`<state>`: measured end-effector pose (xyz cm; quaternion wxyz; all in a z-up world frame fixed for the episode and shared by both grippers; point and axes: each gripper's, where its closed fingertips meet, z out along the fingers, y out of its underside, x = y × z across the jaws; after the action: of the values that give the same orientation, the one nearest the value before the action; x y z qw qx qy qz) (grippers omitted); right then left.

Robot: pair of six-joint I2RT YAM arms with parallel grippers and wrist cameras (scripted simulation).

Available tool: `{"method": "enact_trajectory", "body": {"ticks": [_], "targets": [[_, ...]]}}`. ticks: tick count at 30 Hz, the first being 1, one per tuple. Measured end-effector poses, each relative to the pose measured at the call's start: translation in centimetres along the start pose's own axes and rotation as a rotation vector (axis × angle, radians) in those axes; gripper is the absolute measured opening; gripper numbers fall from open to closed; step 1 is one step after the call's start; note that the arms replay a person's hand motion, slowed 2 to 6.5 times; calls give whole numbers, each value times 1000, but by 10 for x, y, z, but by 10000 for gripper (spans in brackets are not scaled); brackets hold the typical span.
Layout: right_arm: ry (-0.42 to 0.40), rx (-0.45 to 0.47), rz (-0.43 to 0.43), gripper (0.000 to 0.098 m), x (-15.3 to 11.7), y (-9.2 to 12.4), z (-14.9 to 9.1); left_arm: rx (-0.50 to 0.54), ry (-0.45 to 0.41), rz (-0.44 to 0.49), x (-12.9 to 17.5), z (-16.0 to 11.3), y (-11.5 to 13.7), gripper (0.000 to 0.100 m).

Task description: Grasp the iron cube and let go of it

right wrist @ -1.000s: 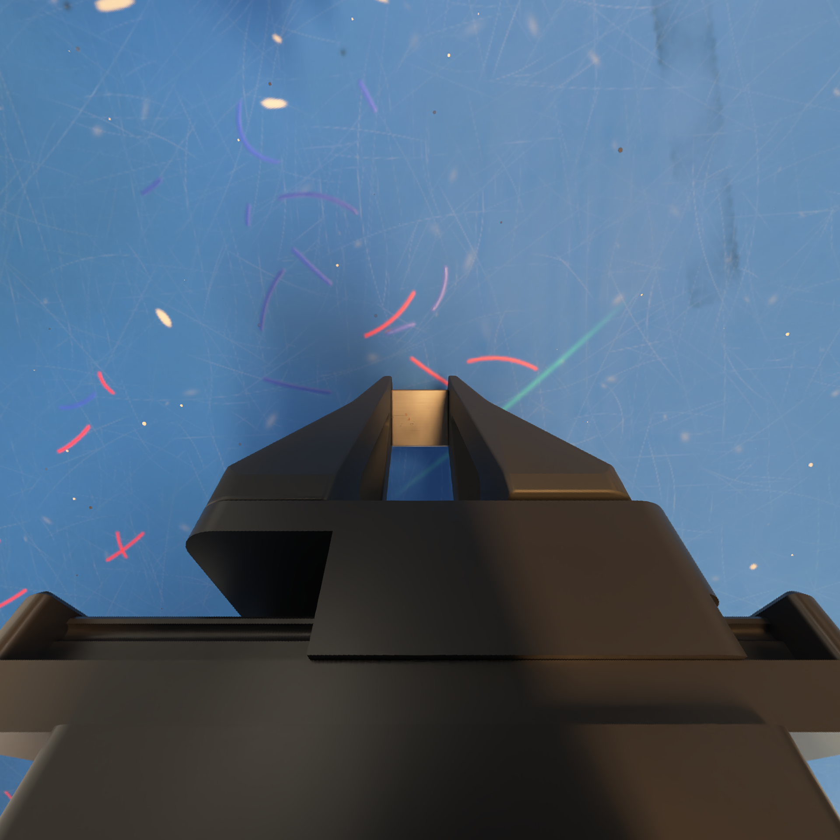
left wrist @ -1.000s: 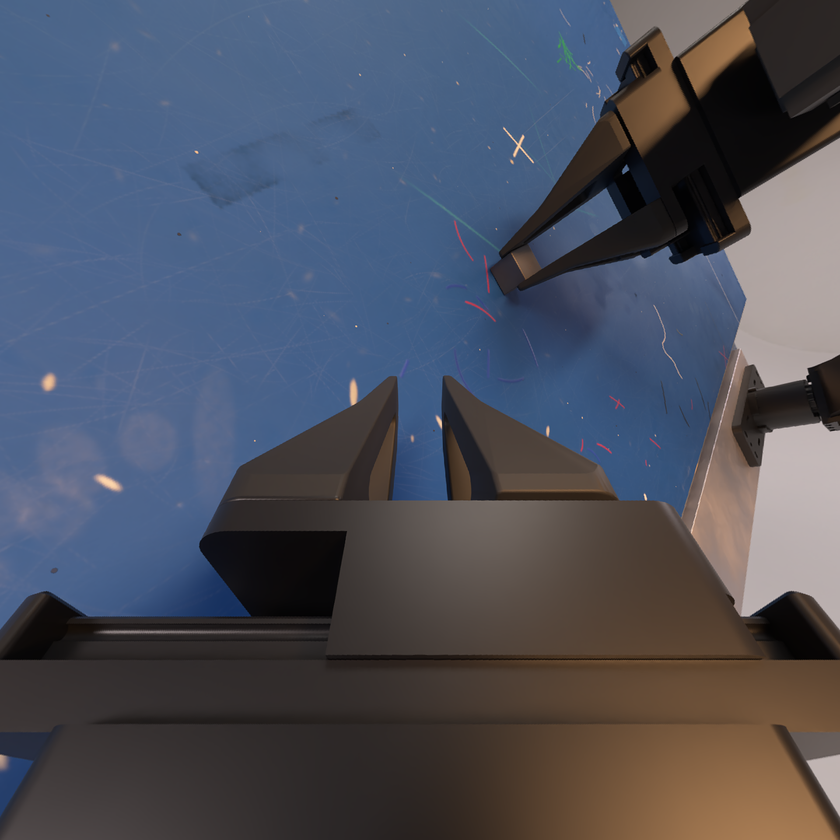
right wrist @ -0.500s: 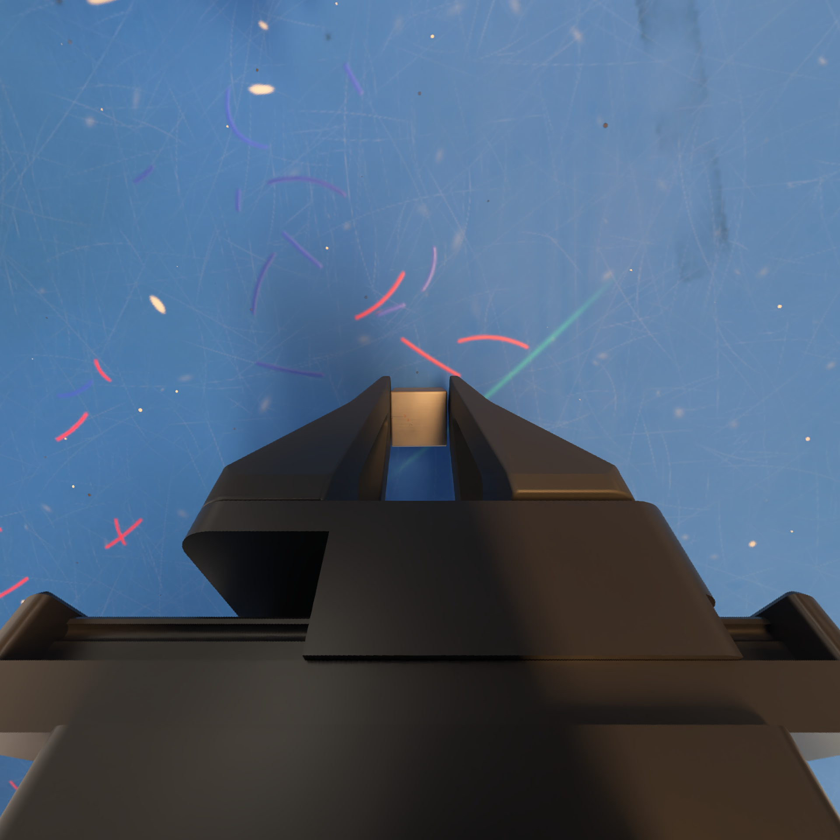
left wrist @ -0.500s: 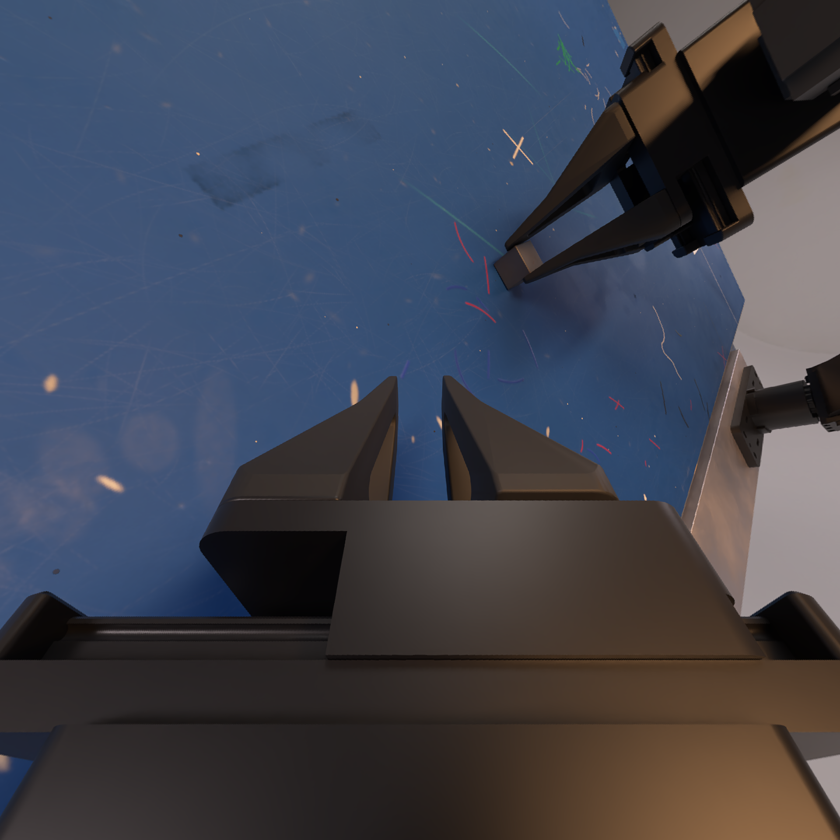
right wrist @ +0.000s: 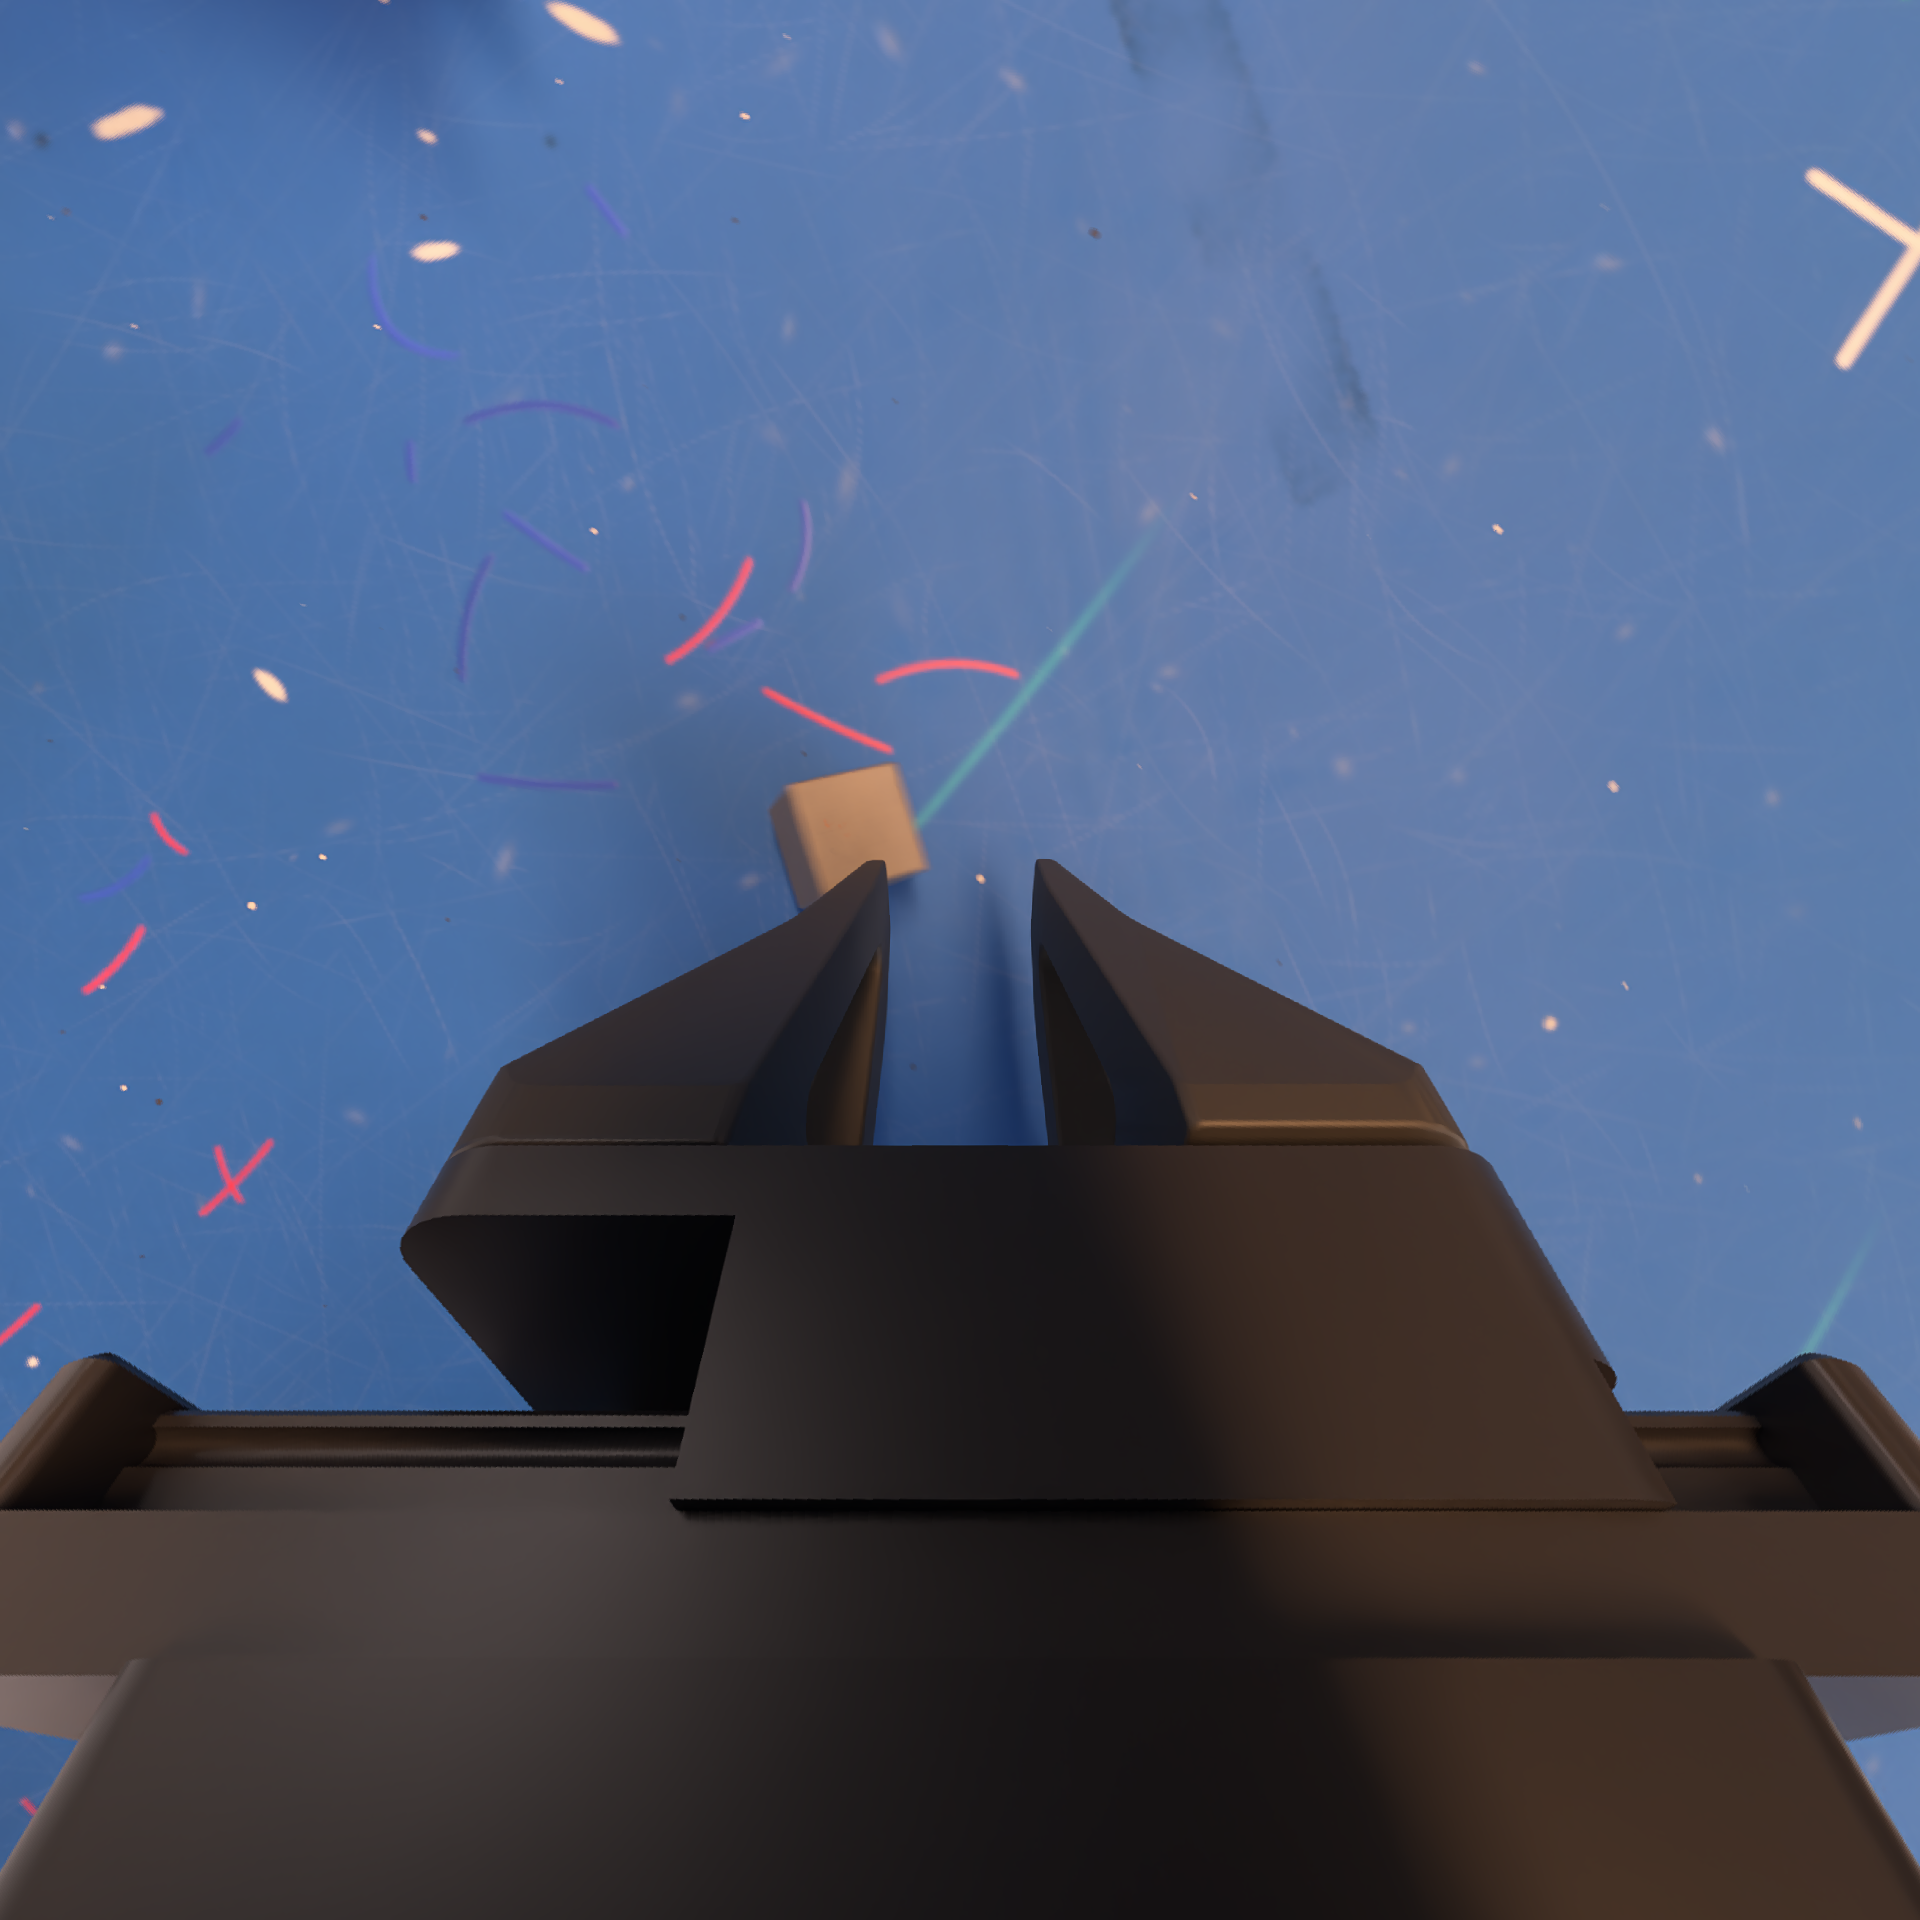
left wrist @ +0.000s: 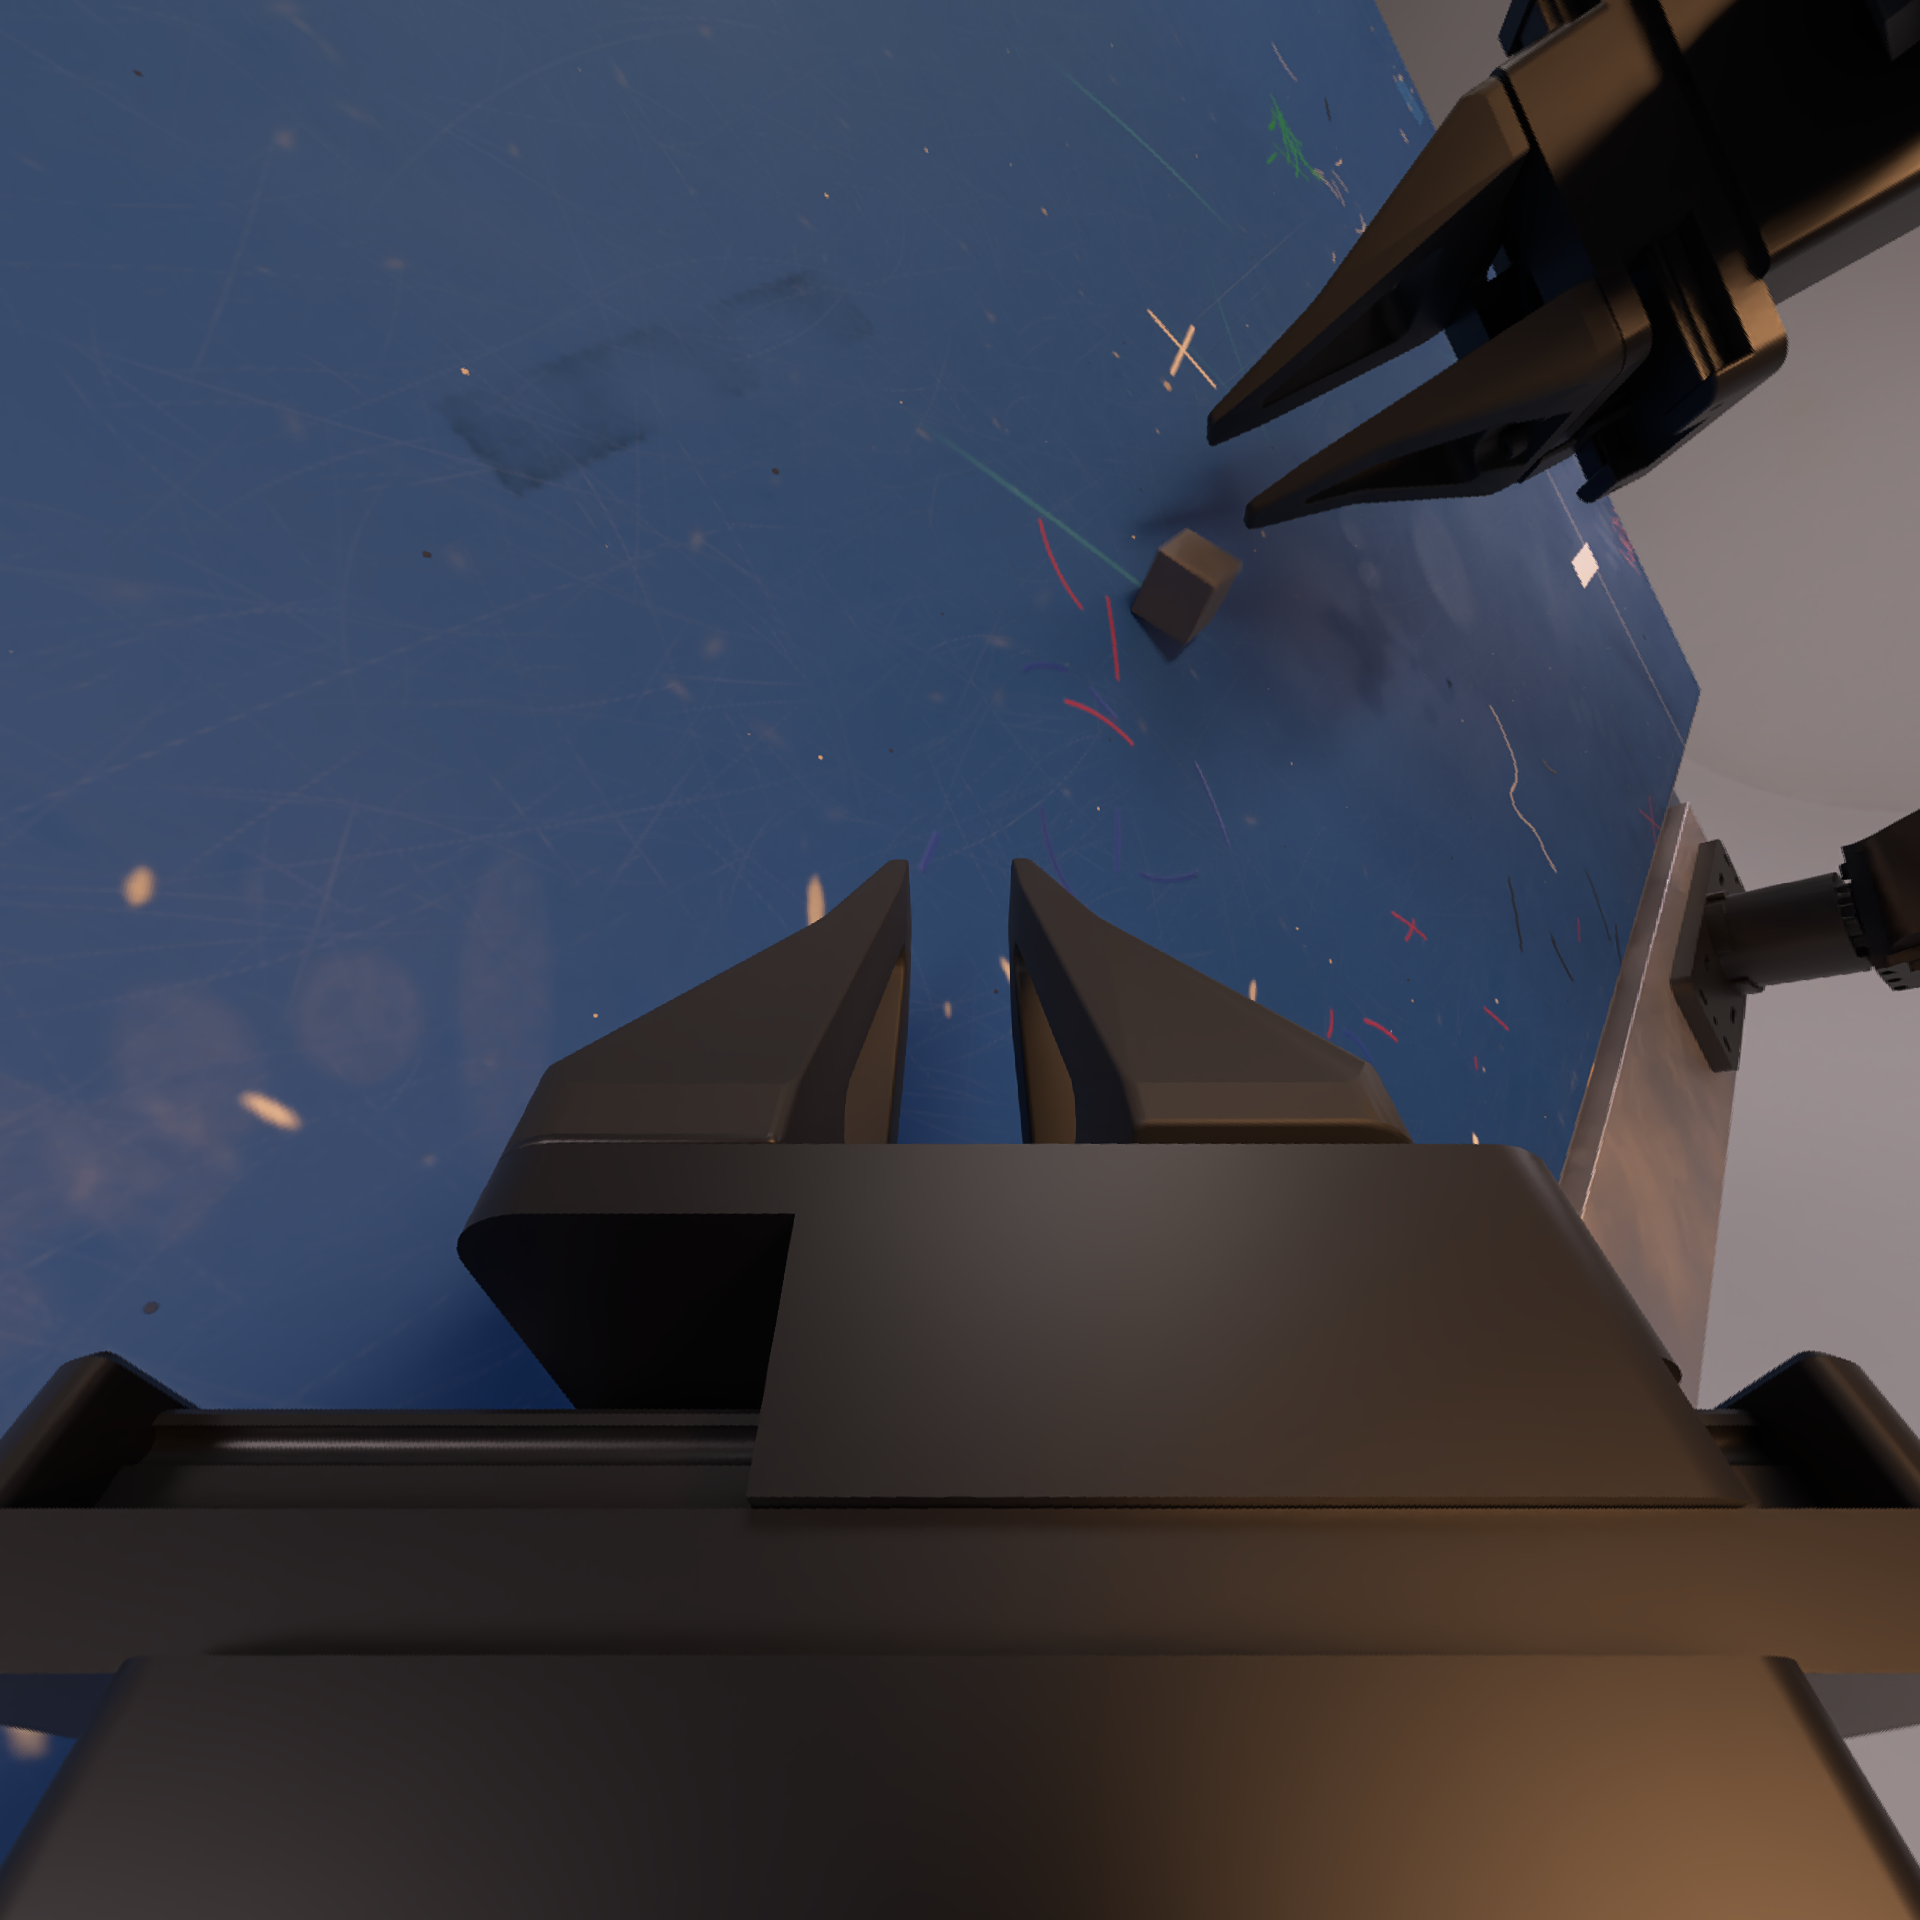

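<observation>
The iron cube (left wrist: 1184, 594), small and dull grey-tan, is free on the blue mat (left wrist: 520, 623), turned at an angle. My right gripper (left wrist: 1229, 476) is open and empty, with its tips just above and behind the cube. In the right wrist view the cube (right wrist: 847, 826) sits just beyond the left fingertip, left of the gap of the right gripper (right wrist: 961, 868). My left gripper (left wrist: 959, 862) is empty, hangs over the mat nearer than the cube, and has a narrow gap between its fingers.
The mat (right wrist: 1455, 727) is scratched and flecked with red, purple and green marks. Its right edge runs close behind the right gripper. A metal plate (left wrist: 1642, 1039) with an arm mount (left wrist: 1704, 956) stands at the mat's right side.
My right gripper has opened, let go of the cube and pulled up and back. The cube now lies free on the mat. The left gripper has not moved.
</observation>
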<state>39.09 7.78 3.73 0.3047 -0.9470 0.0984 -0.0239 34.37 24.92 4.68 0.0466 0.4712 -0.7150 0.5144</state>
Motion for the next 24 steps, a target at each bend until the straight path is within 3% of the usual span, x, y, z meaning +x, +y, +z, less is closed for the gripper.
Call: {"method": "enact_trajectory", "body": {"ticks": [24], "targets": [[206, 26, 209, 252, 46, 67, -71, 3, 17, 70, 10, 12, -21, 159]]}}
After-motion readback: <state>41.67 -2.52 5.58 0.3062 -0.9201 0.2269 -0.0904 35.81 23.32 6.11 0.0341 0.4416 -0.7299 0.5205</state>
